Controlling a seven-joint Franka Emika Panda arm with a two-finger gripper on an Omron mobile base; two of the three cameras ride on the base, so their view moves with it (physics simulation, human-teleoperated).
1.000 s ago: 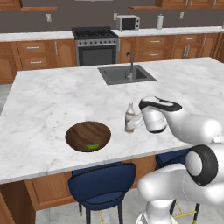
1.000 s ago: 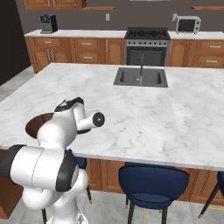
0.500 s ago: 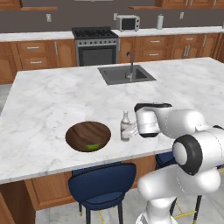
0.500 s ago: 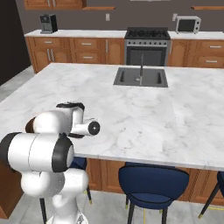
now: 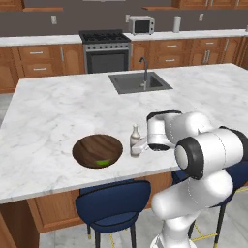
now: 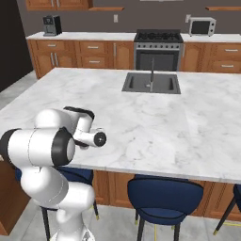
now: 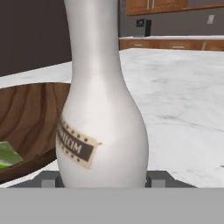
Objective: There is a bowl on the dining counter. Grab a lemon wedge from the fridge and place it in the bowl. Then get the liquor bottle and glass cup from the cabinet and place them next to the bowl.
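The gripper (image 5: 137, 147) stands low over the dining counter (image 5: 58, 111), its jaws closed around the base of the upright liquor bottle (image 5: 135, 139), though contact looks likely rather than certain. Just beyond the bottle sits the bowl (image 5: 92, 147) holding a lemon wedge (image 5: 102, 162).

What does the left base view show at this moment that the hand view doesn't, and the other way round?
Left base view: the whole dining counter with its sink, the stove, the microwave, and the claw at the liquor bottle.

Hand view: the bottle's dark label, close up, and a coffee machine on the far counter.

Both: the bottle standing upright beside the bowl, with the green lemon wedge inside.
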